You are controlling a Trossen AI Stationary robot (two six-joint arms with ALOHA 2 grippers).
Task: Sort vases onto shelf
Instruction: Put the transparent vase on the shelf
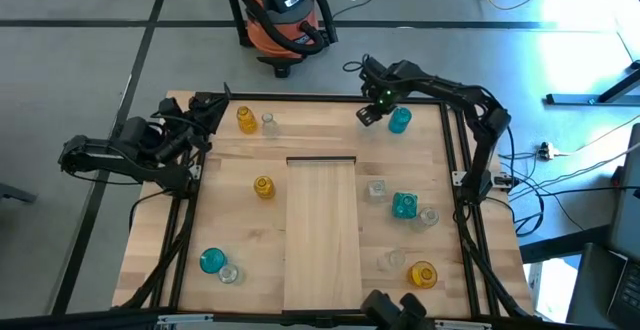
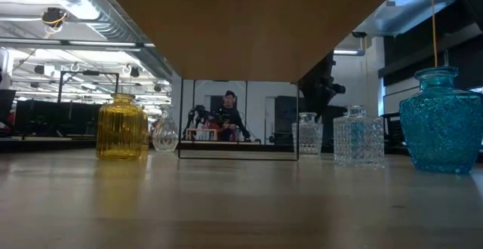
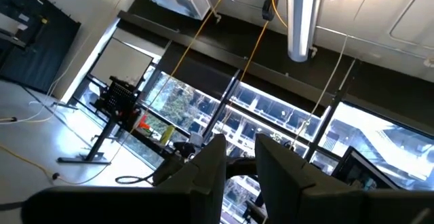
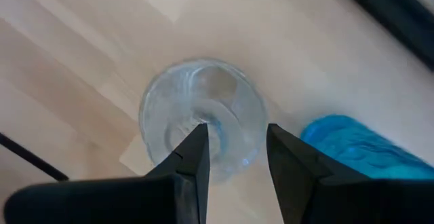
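The pale shelf (image 1: 322, 232) lies down the table's middle, its black bar (image 1: 321, 159) at the far end. No vase stands on it. Amber (image 1: 246, 119), clear (image 1: 268, 122) and teal (image 1: 212, 260) vases stand scattered on both sides. My right gripper (image 1: 369, 111) (image 4: 237, 149) is open and points down near the far right corner. It hangs over a round clear vase (image 4: 203, 115) standing beside a teal vase (image 1: 399, 120) (image 4: 359, 149). One finger (image 4: 195, 153) shows over the vase's middle, the other (image 4: 288, 156) past its edge. My left gripper (image 3: 241, 176), at the table's left edge, points roughly level toward the windows, fingers nearly together. My right gripper stands over the round clear vase from above, pointing down. Looking along the fingers, I cannot tell whether either finger touches the glass. The vase stands upright with its base on the table.
On the right side stand a clear square vase (image 1: 376, 189), a teal square vase (image 1: 404, 205), clear ones (image 1: 429, 216) (image 1: 390, 260) and an amber one (image 1: 423, 274). An amber vase (image 1: 263, 186) stands left of the shelf. A black frame (image 1: 452, 140) runs along the table's edges.
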